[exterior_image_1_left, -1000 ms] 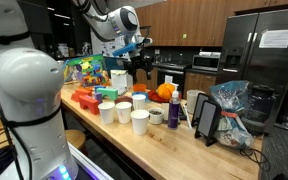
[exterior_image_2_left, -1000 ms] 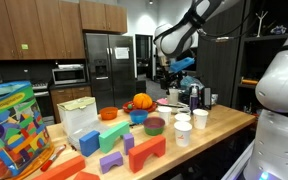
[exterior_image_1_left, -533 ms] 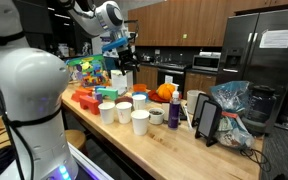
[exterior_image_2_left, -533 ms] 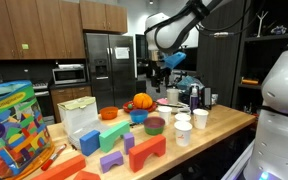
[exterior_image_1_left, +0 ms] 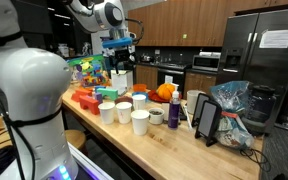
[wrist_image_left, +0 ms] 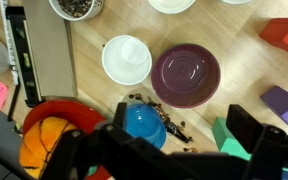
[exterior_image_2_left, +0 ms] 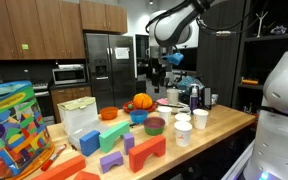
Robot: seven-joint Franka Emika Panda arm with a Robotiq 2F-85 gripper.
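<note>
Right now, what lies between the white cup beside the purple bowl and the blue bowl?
Only a few dark crumbs on the wooden countertop between white cup and blue bowl; the wrist view shows it.

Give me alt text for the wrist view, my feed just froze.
The open gripper hangs above a wooden table, over a small blue bowl ringed by scattered dark bits. Beside it sit a purple bowl and a white cup, both empty.
</note>
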